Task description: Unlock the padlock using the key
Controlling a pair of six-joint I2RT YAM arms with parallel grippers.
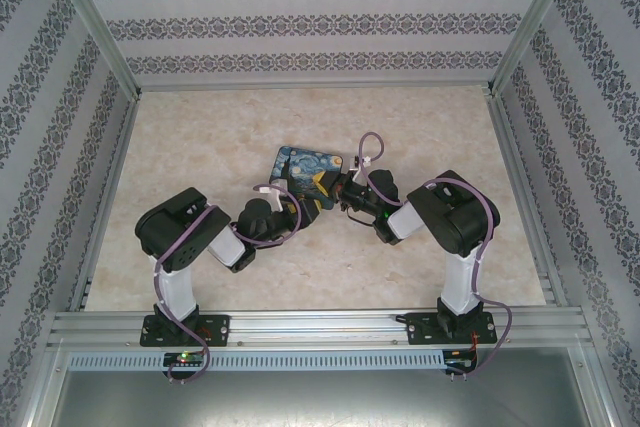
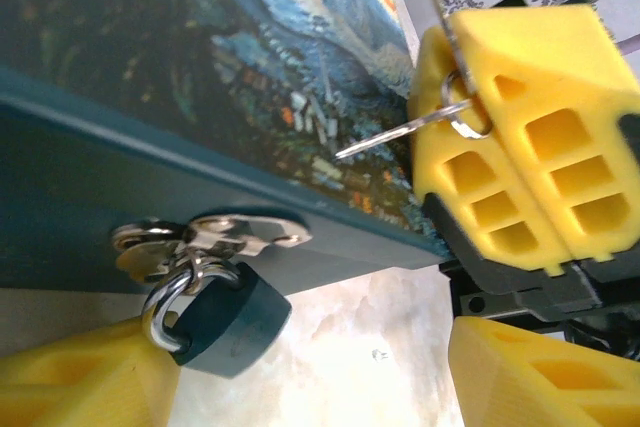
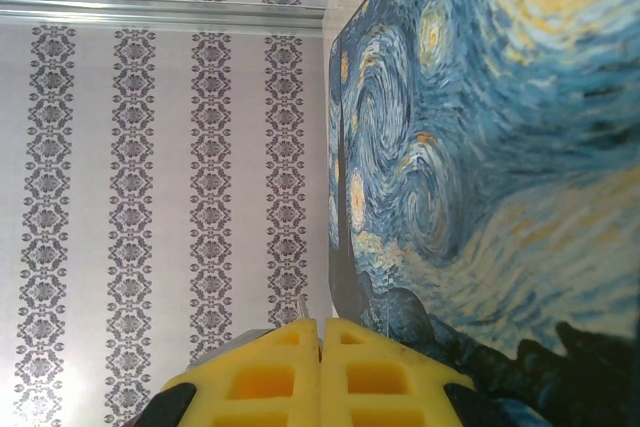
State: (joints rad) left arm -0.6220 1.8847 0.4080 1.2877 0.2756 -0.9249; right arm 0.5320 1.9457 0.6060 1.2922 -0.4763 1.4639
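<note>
Below the box's [image 2: 150,192] edge, the padlock [image 2: 232,319] hangs beside bare tabletop [image 2: 370,342].

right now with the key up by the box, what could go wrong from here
The shut right claw pinches the key near its ring, so it may swivel when pushed.
The padlock hangs loose from the hasp and the open left claw does not grip it; it could swing away.
Its keyhole is not visible, so aiming is uncertain.
</note>
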